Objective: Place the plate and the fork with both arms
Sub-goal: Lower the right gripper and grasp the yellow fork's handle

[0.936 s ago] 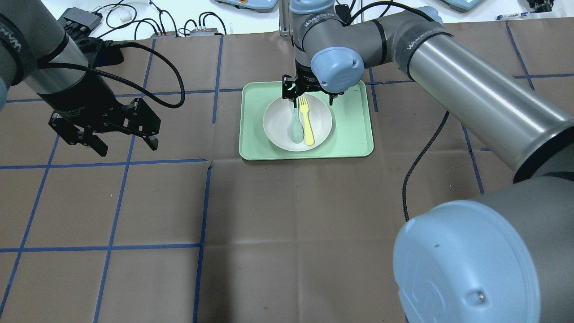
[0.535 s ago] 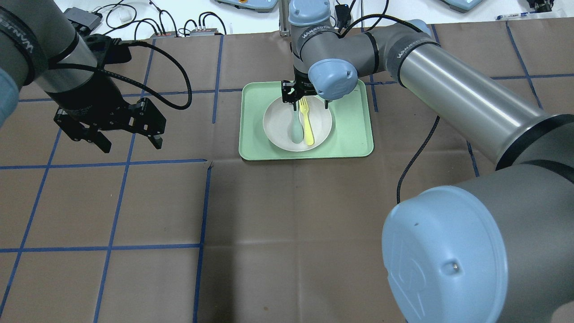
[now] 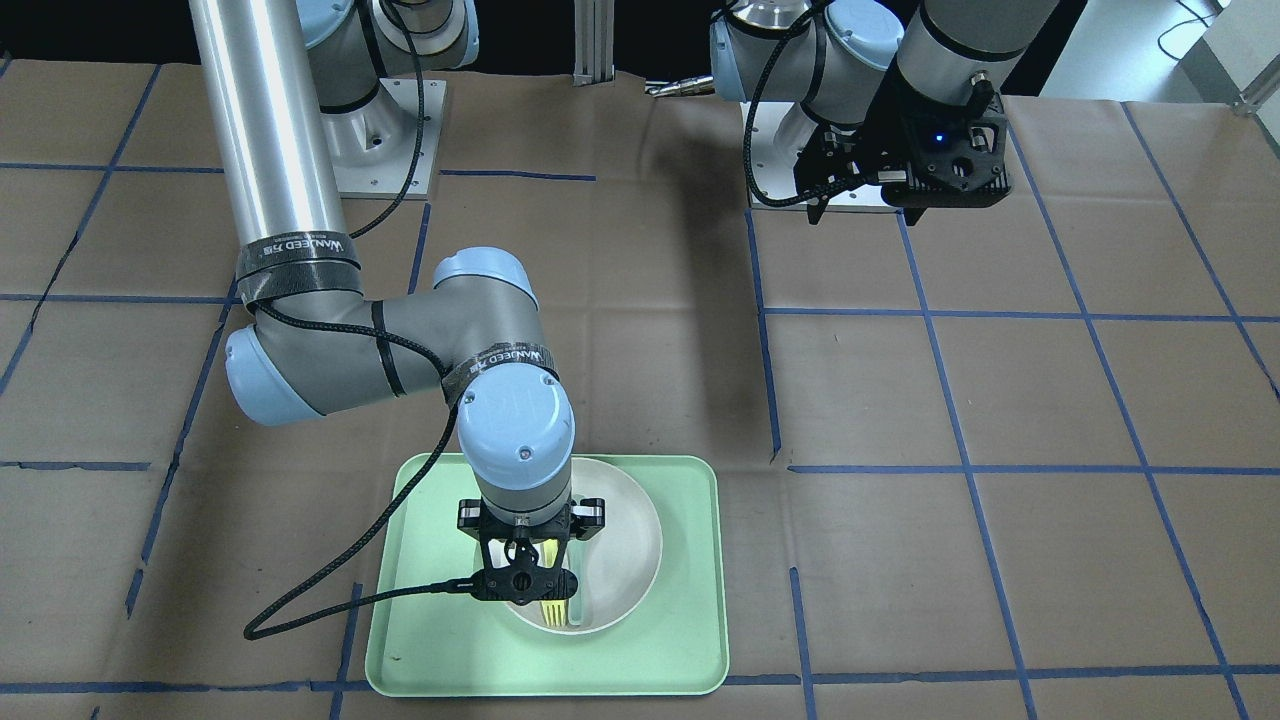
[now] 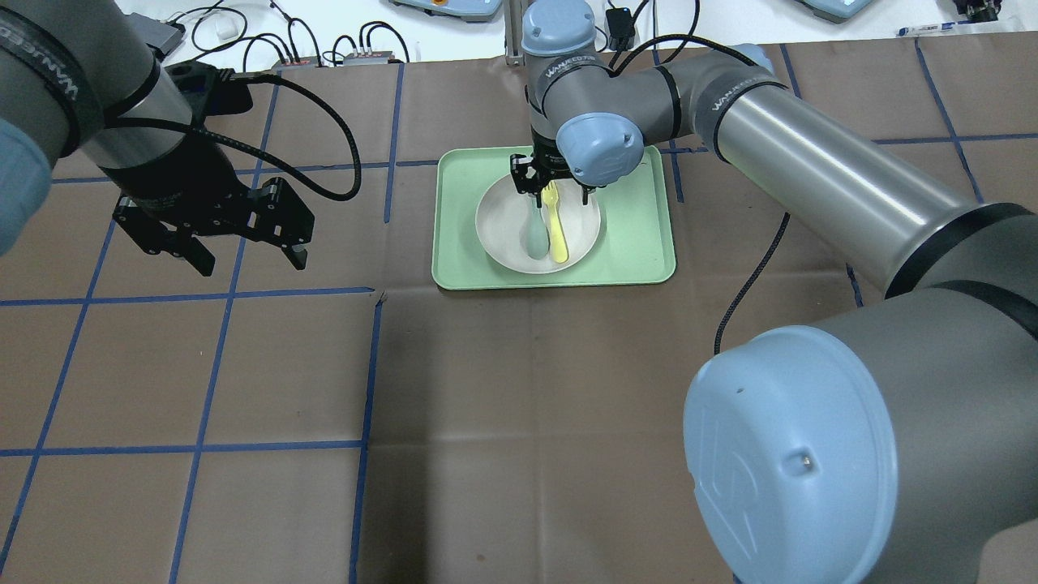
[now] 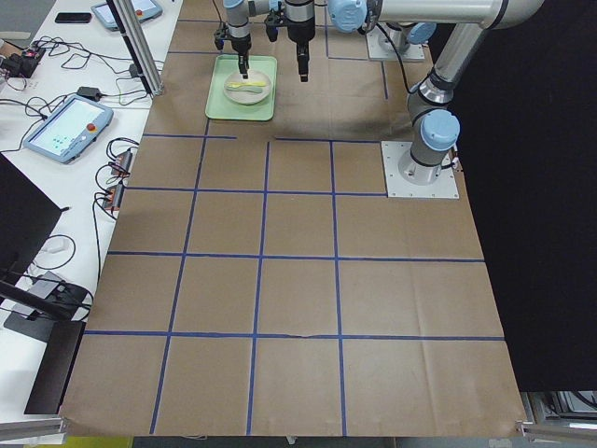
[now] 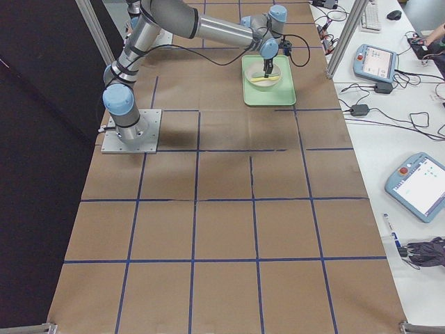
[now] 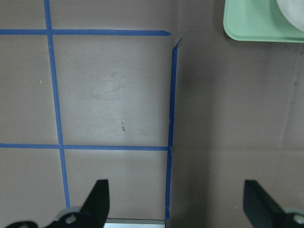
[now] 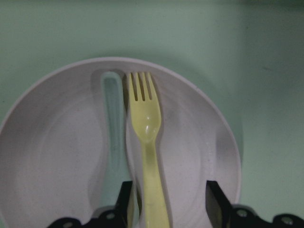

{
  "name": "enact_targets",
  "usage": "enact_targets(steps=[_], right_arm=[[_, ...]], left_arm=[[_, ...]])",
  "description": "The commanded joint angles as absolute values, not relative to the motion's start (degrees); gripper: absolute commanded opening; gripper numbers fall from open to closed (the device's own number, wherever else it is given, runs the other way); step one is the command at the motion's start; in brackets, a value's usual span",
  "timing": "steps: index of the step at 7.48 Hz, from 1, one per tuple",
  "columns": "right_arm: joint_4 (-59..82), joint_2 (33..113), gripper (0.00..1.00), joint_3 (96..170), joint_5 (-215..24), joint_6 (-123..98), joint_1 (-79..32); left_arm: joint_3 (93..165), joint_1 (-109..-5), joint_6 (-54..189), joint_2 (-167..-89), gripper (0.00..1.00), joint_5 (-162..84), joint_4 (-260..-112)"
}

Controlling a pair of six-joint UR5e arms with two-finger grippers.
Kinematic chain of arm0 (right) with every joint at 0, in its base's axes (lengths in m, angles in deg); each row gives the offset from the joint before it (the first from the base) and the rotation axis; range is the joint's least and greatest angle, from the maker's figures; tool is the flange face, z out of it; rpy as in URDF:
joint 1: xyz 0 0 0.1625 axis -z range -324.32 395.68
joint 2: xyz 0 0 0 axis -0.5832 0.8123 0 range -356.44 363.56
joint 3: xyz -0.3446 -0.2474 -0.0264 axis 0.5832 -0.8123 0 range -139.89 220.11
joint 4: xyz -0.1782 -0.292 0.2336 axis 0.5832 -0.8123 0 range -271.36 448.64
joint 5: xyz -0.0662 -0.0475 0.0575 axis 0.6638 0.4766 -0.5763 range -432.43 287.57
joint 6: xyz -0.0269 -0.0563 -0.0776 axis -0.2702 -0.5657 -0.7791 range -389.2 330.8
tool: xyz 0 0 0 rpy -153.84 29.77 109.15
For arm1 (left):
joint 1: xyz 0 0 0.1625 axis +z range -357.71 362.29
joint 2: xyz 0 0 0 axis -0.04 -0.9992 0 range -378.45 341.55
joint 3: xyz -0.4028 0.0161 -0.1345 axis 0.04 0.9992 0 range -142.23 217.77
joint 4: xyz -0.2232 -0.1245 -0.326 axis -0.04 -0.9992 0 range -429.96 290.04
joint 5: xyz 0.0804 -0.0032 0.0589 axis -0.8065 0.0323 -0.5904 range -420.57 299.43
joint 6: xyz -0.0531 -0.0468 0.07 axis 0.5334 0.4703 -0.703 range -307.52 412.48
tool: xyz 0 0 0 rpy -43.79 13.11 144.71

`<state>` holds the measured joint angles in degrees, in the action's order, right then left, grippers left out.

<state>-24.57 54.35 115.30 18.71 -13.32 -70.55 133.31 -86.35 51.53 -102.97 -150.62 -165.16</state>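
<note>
The round white plate (image 4: 585, 221) sits on the mint-green tray (image 4: 641, 243). The pale-yellow fork (image 4: 556, 231) lies in the plate, tines toward the far side, beside a grey-green spoon (image 4: 535, 234). My right gripper (image 4: 551, 183) is partly open and low over the plate's far part. In the right wrist view its fingers (image 8: 126, 203) stand either side of the fork's handle (image 8: 151, 156), not closed on it. My left gripper (image 4: 250, 259) is open and empty, above the table well to the left of the tray. The left wrist view shows its open gripper (image 7: 175, 204) over bare paper.
The brown paper table cover has blue tape lines (image 4: 369, 373). Cables and boxes (image 4: 324, 49) lie past the far edge. The right arm's black cable (image 4: 750, 276) hangs to the right of the tray. The tray's corner (image 7: 247, 23) shows at the top of the left wrist view.
My right gripper has come down closer to the plate, over the fork. My left gripper has shifted a little to the right, toward the tray. The left stays open; the right has begun to close.
</note>
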Motion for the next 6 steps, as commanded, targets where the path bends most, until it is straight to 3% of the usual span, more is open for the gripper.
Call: enact_targets(steps=[1, 6], right_arm=[[-24.6, 53.1, 0.47, 115.3, 18.5, -12.8, -70.7], [-24.6, 52.2, 0.46, 115.3, 18.4, -12.7, -70.8]], left_arm=[[133.4, -86.7, 51.6, -103.0, 1.0, -150.5, -165.0], [133.9, -86.7, 51.3, -102.3, 1.0, -150.8, -165.1]])
